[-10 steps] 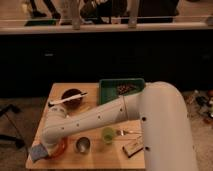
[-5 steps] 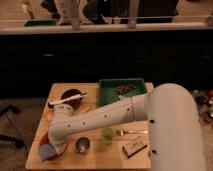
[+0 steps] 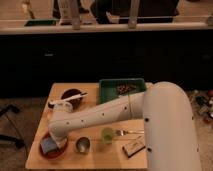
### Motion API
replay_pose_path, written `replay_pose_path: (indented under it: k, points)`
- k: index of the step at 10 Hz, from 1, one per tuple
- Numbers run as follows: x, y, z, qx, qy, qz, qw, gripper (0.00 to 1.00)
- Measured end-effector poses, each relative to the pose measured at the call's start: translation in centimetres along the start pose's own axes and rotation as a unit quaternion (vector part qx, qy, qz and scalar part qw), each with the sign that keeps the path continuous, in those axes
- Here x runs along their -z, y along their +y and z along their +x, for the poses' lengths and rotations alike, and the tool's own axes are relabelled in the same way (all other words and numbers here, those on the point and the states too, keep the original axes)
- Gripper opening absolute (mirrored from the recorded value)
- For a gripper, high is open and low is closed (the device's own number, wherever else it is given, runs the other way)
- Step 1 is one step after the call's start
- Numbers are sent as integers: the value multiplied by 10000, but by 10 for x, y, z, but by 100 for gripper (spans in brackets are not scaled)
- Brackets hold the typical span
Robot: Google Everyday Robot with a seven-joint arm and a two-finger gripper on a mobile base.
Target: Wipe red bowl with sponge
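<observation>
The red bowl (image 3: 59,151) sits at the front left corner of the wooden table (image 3: 100,157); only its orange-red rim shows around the sponge. The blue-grey sponge (image 3: 48,145) lies inside the bowl, pressed on its left part. My gripper (image 3: 51,140) is at the end of the white arm that reaches down from the right; it stands right over the bowl, shut on the sponge. The arm's wrist hides most of the gripper and the back of the bowl.
A steel cup (image 3: 82,145) stands just right of the bowl, then a green cup (image 3: 107,135), a fork (image 3: 129,132) and a dark flat object with a white label (image 3: 134,148). A brown bowl with a white-handled utensil (image 3: 71,96) and a green tray (image 3: 122,90) are at the back.
The gripper and sponge have moved from the table's left edge a little to the right, onto the red bowl. The arm's elbow has stayed about where it was.
</observation>
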Motion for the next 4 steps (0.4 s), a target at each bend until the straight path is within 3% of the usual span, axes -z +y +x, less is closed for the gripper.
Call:
replay_pose_path:
  k: [4]
  points:
    - [-7, -5, -28, 221, -277, 58, 9994, 5]
